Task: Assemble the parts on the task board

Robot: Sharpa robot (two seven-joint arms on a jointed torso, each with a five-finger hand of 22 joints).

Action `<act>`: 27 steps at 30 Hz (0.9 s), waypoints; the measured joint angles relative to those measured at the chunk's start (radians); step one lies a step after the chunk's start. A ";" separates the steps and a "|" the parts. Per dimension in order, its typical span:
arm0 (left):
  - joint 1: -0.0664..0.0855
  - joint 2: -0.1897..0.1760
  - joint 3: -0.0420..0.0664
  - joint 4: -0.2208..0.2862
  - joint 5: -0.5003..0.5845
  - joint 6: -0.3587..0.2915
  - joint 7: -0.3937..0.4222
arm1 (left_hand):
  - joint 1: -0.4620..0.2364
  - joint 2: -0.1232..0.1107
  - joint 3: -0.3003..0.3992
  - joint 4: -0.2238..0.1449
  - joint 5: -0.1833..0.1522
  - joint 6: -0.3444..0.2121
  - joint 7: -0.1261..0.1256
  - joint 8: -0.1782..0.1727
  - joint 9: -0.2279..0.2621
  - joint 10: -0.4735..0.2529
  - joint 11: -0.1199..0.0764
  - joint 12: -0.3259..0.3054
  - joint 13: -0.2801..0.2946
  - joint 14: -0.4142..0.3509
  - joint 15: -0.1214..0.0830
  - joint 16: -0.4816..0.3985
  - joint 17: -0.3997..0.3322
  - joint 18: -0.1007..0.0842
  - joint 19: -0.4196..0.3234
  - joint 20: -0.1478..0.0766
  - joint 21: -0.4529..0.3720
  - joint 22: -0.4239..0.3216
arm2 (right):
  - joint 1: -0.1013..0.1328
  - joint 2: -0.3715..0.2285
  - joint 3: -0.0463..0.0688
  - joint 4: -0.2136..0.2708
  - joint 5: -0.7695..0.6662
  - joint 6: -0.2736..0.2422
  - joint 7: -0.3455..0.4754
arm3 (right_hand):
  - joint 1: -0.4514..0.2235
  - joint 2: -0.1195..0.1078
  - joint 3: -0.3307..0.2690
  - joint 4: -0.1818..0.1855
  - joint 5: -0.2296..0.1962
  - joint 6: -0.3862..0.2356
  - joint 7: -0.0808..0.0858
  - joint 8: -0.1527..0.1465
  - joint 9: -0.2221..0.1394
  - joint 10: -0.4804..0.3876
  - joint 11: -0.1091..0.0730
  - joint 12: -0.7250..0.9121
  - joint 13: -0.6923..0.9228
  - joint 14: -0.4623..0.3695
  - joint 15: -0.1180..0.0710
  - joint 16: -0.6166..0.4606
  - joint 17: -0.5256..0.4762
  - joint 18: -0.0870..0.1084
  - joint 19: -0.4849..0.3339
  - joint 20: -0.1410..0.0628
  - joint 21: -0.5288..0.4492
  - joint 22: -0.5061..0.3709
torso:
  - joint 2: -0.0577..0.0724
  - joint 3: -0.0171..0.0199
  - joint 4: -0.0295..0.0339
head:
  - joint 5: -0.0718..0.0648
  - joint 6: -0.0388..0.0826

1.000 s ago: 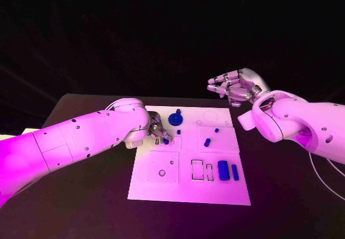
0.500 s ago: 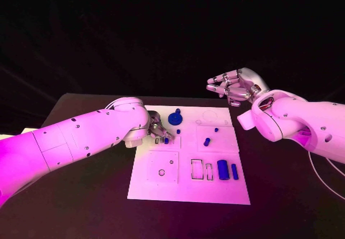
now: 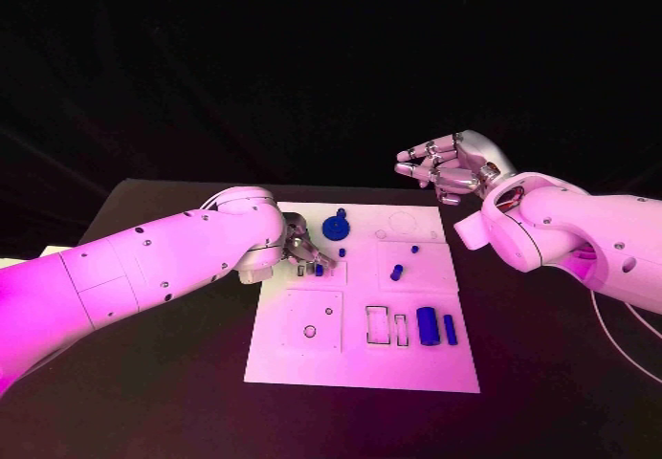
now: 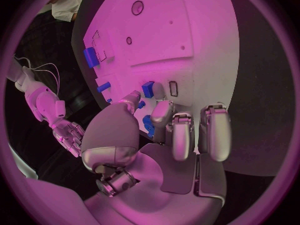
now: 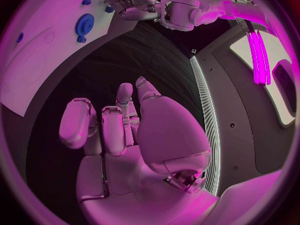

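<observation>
Left wrist view: left robot hand (image 4: 156,130) pinches blue part (image 4: 148,89).

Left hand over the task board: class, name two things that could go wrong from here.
The left hand works low among small blue parts on the task board; its fingers could knock a neighbouring piece out of place. In the head view its fingers partly hide the piece, so a misaligned part might go unnoticed.
</observation>
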 measured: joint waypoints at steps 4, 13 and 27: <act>-0.003 -0.019 0.011 0.018 0.001 -0.001 -0.001 | 0.005 0.005 -0.024 0.008 0.000 -0.001 0.001 -0.005 0.000 -0.004 0.004 -0.022 -0.018 0.000 0.000 0.000 0.000 0.000 0.000 0.000 -0.006 0.000 | 0.000 0.001 -0.001 -0.002 0.000 0.002 0.000 | 0.000 0.000 0.000 0.000 0.000 0.000 0.000 0.000 0.000 0.000 0.000 0.000 0.000 0.000 0.000 0.000 0.000 0.000 0.000 0.000 0.000 -0.001 | 0.000 -0.0004 -0.0002 | -0.002 0.003; 0.067 -0.051 0.042 0.031 0.023 -0.002 -0.009 | 0.035 0.016 -0.112 0.041 -0.006 -0.053 0.030 -0.025 -0.007 -0.085 0.027 -0.138 -0.141 0.000 0.000 0.000 0.000 0.000 0.000 0.000 -0.043 0.000 | -0.002 0.007 -0.003 -0.013 0.000 0.004 -0.001 | 0.000 0.000 0.000 0.000 0.000 0.000 0.000 0.000 0.000 0.000 0.000 0.000 0.000 0.000 0.000 0.000 0.000 0.000 0.000 0.000 0.000 -0.001 | -0.001 0.0001 0.0009 | -0.005 0.007; 0.128 -0.007 0.042 -0.123 0.041 0.055 -0.013 | 0.156 0.058 -0.161 0.035 -0.012 -0.084 0.052 -0.072 -0.043 -0.124 0.045 -0.183 -0.202 -0.001 0.017 0.000 0.000 0.000 0.000 0.015 -0.066 0.000 | -0.007 0.017 -0.004 -0.021 0.000 0.006 -0.002 | 0.000 0.000 0.000 0.000 0.000 0.000 0.000 0.000 0.000 0.000 0.000 0.000 0.000 0.000 0.000 0.000 0.000 0.000 0.000 0.000 0.000 -0.001 | 0.000 -0.0006 0.0014 | 0.003 0.018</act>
